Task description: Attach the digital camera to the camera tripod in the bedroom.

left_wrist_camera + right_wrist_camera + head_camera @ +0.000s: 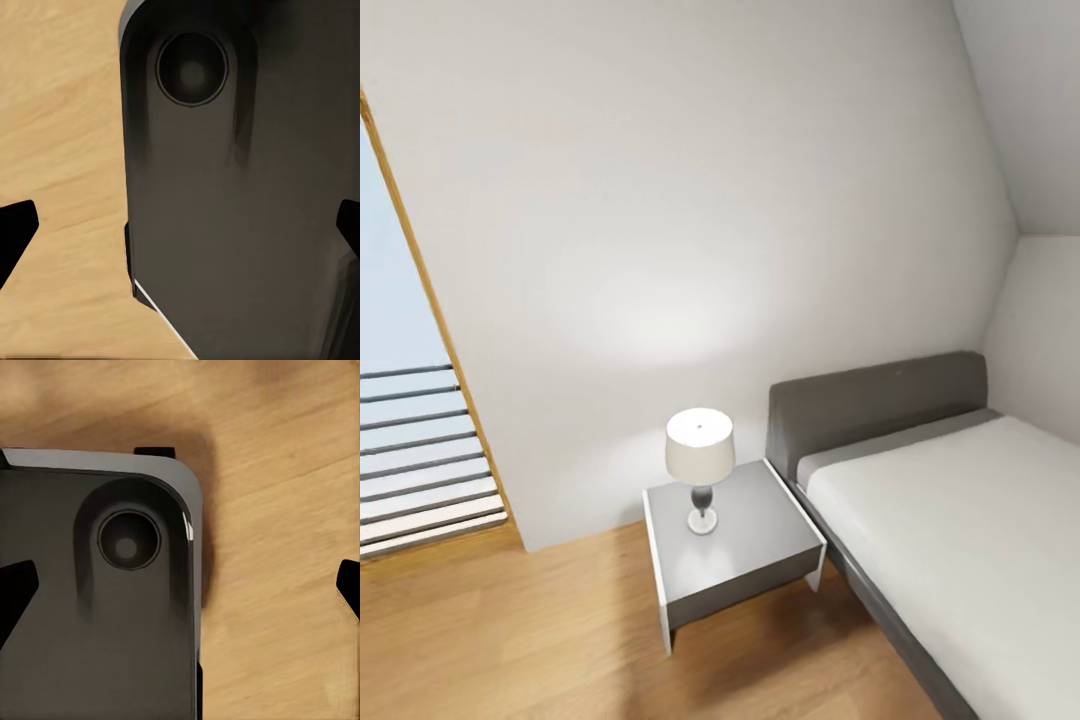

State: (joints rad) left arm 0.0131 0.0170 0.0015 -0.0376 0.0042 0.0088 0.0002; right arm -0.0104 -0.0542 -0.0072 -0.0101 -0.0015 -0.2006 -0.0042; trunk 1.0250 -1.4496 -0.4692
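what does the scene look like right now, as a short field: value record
room: pale wall, light wood floor, oak door frame at left
bed: grey headboard, white mattress, at right
nightstand: grey top, white sides, beside the bed
lamp: white shade, upright on the nightstand
left pincer: open, fingertips apart at the picture's edges, dark robot body between
right pincer: open over wood floor, nothing held

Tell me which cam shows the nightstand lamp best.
Head view: the lamp stands whole on the grey nightstand beside the bed, shade and base both clear. The wrist views give nothing of it; they look down at wood floor and the robot's dark base.
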